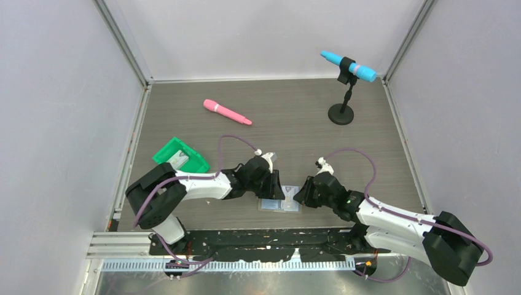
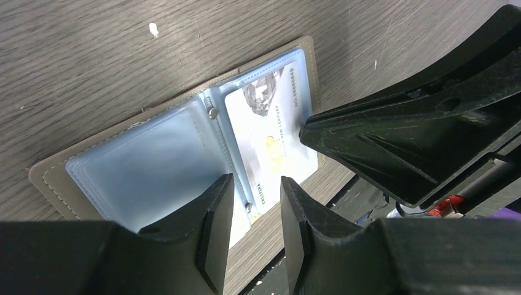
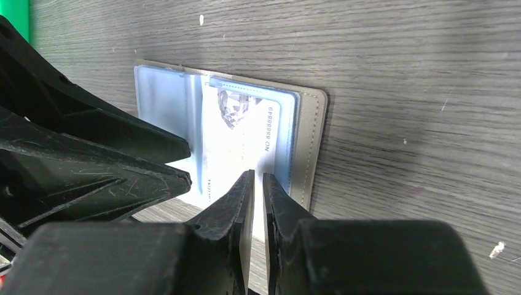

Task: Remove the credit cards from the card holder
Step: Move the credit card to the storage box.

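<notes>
- Two arms meet, in the top view, over the flat grey book-like card holder (image 1: 279,206) with pale blue plastic pockets. It lies open on the dark wood-grain table (image 1: 295,123), just ahead of the bases. The left gripper (image 1: 274,189) and right gripper (image 1: 301,198) flank it. A green plastic tray (image 1: 198,163) sits well apart to the left, with something pale inside.
- Left wrist view: the left gripper (image 2: 255,203) is part open and clamps nothing, its fingers over the holder's near edge by the spine. A pale whitish printed credit card (image 2: 270,132) sits in the right-hand pocket, and the right gripper's (image 2: 393,132) tip touches it.
- Right wrist view: the right gripper (image 3: 258,187) is all but closed, with only a thin slit, and grips nothing. Its tips rest on the face of the credit card (image 3: 242,132).
- Judgement: drawing out this card is the step in hand. The next move calls for sliding it clear of the pocket while the left arm steadies the holder, then pinching the freed edge.
</notes>
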{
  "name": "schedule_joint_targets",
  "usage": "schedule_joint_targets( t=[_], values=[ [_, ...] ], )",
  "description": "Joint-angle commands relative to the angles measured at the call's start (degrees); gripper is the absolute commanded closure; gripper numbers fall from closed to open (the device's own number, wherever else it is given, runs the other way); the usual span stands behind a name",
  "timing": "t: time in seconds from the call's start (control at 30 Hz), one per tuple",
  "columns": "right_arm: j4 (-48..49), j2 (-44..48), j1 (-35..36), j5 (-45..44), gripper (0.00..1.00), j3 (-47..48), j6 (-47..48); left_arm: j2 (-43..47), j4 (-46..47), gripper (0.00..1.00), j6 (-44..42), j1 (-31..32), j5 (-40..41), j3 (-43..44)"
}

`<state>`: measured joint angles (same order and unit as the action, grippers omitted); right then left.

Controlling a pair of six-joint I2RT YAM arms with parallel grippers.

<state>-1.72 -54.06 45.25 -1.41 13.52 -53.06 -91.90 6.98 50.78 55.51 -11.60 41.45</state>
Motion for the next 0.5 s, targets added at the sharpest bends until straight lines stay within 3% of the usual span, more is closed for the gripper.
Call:
schedule_joint_targets(
  t=[0.0, 0.47],
  values=[
    [-2.1, -1.5, -0.3, -1.8, 0.82, 0.3, 0.4, -0.2, 1.7, 0.64, -0.1, 0.1, -0.6, 1.5],
    [-2.3, -0.2, -0.3, -2.5, 0.82, -2.3, -0.6, -3.1, 3.4, 0.61, -0.5, 0.2, -1.9, 2.4]
  ],
)
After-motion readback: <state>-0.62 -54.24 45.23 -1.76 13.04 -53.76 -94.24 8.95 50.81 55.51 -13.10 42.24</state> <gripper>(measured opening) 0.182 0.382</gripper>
